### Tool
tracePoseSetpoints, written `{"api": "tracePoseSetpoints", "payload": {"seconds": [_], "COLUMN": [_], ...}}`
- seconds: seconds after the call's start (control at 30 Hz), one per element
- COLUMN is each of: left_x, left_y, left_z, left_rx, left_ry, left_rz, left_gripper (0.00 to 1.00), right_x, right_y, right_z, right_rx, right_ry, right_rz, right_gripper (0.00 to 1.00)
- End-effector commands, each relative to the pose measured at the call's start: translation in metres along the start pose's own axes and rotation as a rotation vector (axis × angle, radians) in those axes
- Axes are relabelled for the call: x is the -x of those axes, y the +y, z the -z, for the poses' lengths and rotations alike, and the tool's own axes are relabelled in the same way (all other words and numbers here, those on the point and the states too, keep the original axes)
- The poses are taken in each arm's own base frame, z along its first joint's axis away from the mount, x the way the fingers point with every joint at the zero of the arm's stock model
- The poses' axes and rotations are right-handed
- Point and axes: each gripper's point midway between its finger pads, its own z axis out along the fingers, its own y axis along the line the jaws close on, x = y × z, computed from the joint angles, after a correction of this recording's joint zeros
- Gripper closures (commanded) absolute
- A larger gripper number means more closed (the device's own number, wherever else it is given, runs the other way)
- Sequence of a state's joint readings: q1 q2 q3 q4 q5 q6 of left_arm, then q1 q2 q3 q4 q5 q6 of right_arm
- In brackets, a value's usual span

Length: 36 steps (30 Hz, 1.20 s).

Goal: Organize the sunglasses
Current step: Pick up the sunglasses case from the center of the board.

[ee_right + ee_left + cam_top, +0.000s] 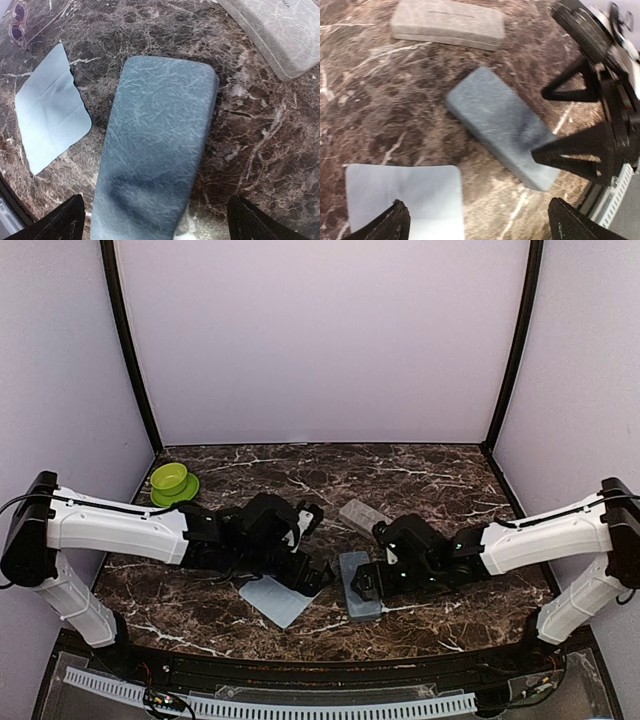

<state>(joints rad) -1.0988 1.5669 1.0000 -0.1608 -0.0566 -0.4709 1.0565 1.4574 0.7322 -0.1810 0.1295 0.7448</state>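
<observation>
With both tools gaping empty, the right tool is hovering over a closed grey case while the sunglasses are lying on the table past the blue cloth to its left, long axis slanting away, seemingly nearer the left tool.

Dark brown marble-patterned tabletop, white veining, slight sheen. Closed in on three sides by plain pale lilac wall panels. Black upright corner posts at the back. White slotted strip along near edge. Light soft, even.
</observation>
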Motion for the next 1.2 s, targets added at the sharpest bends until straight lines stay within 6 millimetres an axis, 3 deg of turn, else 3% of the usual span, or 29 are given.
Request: {"api": "tracePoseSetpoints", "payload": {"seconds": [0.0, 0.13, 0.27, 0.53, 0.87, 1.1, 1.17], "left_x": [-0.001, 0.006, 0.007, 0.001, 0.000, 0.001, 0.003], "left_y": [0.047, 0.059, 0.064, 0.064, 0.059, 0.053, 0.043], "left_z": [0.019, 0.033, 0.039, 0.033, 0.020, 0.015, 0.017], "left_rx": [0.150, 0.171, 0.173, 0.151, 0.114, 0.046, -0.021], "left_ry": [-0.025, -0.077, -0.099, -0.092, -0.075, -0.144, -0.179], "left_rz": [0.021, 0.035, 0.046, 0.057, 0.046, 0.029, 0.002], "left_gripper": [0.01, 0.01, 0.01, 0.01, 0.01, 0.01, 0.01], "right_x": [0.005, -0.001, -0.007, -0.010, -0.006, 0.009, 0.015], "right_y": [0.011, 0.026, 0.020, 0.024, 0.023, 0.025, 0.030], "right_z": [-0.010, -0.026, -0.033, -0.036, -0.025, -0.003, 0.006], "right_rx": [-0.139, -0.159, -0.237, -0.252, -0.253, -0.183, -0.111], "right_ry": [-0.022, 0.008, 0.032, 0.037, 0.023, 0.000, -0.012], "right_rz": [0.003, 0.016, 0.025, 0.037, 0.088, 0.196, 0.210], "right_gripper": [0.00, 0.00, 0.00, 0.04, 0.33, 0.51, 0.53]}}
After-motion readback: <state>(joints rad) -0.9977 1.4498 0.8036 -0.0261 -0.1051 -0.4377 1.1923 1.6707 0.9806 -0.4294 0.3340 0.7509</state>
